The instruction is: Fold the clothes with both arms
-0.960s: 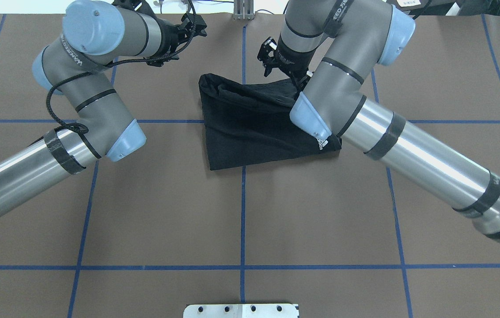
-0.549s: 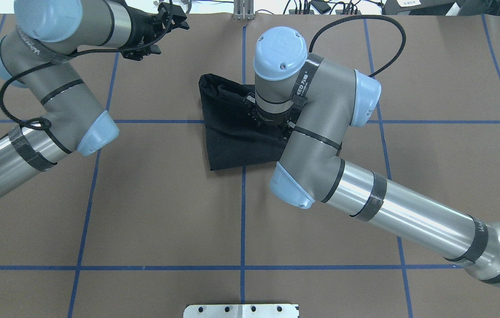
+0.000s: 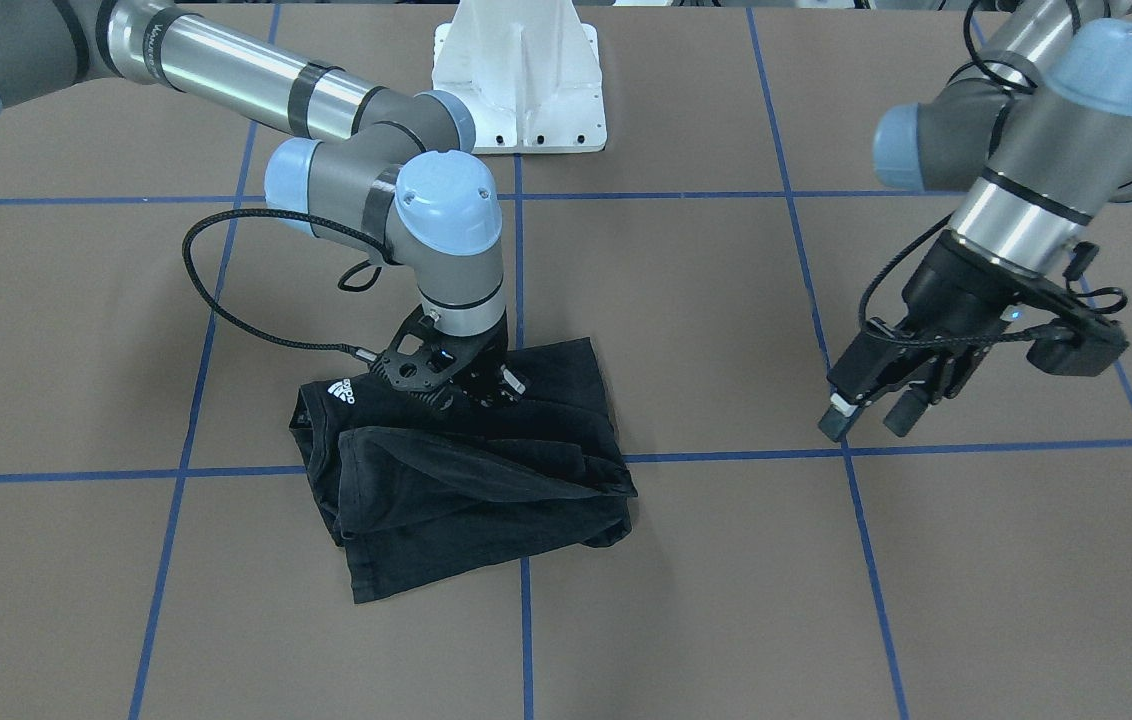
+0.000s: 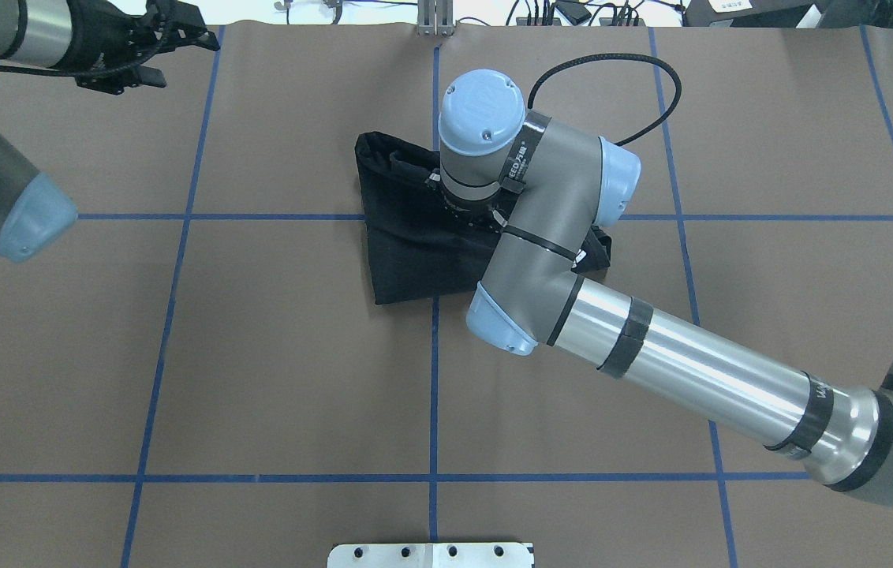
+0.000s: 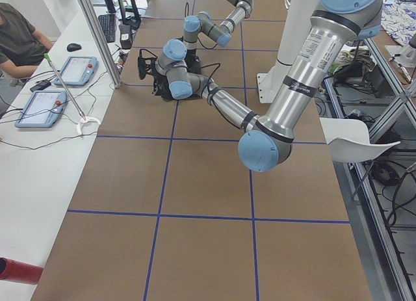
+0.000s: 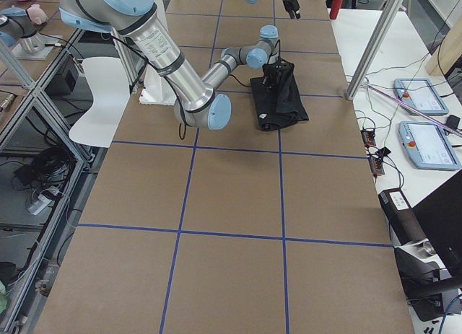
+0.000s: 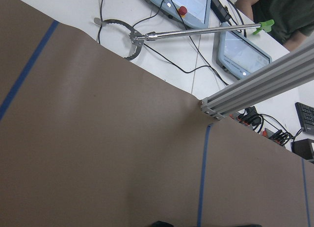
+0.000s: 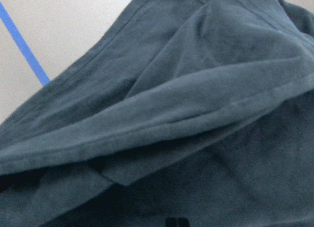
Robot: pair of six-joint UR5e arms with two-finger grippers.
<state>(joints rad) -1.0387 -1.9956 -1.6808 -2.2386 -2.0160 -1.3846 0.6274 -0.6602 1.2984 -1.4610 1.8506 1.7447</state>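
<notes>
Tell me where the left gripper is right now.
In the front-facing view the left gripper hangs at the right, over the table beside a blue tape line, well clear of the black T-shirt lying near the centre.

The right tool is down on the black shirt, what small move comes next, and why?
Probably lift the right tool straight up: the T-shirt lies folded in a bundle, and the left tool hangs open, well clear of it.
</notes>
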